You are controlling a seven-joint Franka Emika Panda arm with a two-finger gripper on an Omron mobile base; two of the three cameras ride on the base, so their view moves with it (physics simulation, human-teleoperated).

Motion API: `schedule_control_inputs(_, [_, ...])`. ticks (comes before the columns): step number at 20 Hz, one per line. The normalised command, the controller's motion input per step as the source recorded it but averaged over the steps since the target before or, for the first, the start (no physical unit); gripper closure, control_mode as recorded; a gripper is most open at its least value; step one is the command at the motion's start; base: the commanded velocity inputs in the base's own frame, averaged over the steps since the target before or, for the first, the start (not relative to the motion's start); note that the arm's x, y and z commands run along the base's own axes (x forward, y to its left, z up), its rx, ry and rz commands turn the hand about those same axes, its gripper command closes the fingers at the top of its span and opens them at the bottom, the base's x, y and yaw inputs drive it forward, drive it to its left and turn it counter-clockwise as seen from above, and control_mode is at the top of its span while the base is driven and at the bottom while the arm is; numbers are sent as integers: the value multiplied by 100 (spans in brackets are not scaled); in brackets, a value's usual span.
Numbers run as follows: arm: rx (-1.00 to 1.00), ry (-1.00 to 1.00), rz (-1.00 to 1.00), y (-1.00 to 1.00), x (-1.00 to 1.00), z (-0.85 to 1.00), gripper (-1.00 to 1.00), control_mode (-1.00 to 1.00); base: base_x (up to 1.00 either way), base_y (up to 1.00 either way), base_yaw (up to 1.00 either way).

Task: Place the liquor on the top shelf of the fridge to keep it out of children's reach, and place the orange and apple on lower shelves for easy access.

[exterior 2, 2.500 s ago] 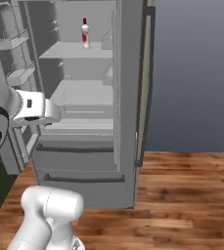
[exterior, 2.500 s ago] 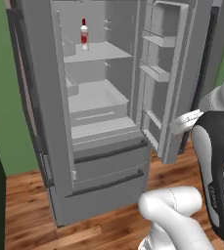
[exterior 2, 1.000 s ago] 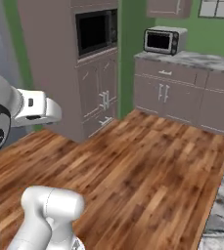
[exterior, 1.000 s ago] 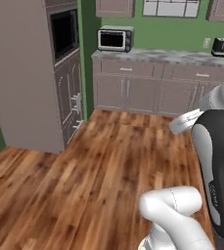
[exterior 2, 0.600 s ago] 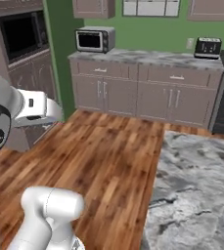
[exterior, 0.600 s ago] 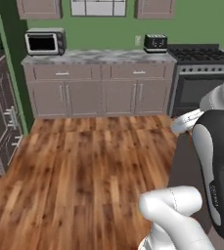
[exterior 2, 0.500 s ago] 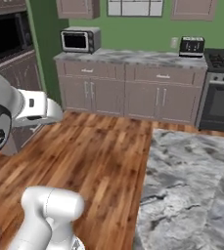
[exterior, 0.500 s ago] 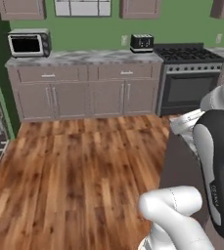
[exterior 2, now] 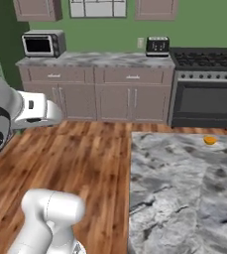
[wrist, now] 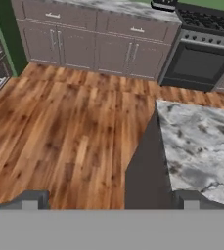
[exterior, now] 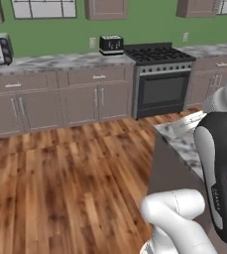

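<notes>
Hand [wrist: 111,200] spread wide and empty, over the floor to the left of the marble counter [exterior 2: 184,198]. Best driven closer and squared to that counter first. Orange [exterior 2: 210,140] far off by the far right edge; approach from above.

This was a home kitchen. A black stove [exterior 2: 205,84] with burners and an oven door stood among grey cabinets [exterior 2: 95,96] topped by a marbled counter [exterior 2: 92,59]. A microwave [exterior 2: 41,44] and a toaster [exterior 2: 157,46] sat on that counter. The walls were green, the floor [exterior: 60,183] was wood plank, and a marble-topped island [exterior 2: 184,193] stood nearby.
</notes>
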Motion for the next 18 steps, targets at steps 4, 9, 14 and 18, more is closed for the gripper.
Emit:
schedule_control_inputs(4, [0,0,0,0,0,0,-100,100,48,29,-30])
schedule_control_inputs(9, [0,0,0,0,0,0,-100,100,47,22,-43])
schedule_control_inputs(14, [0,0,0,0,0,0,-100,100,34,34,-57])
schedule_control_inputs(18, [0,0,0,0,0,0,-100,100,29,47,-61])
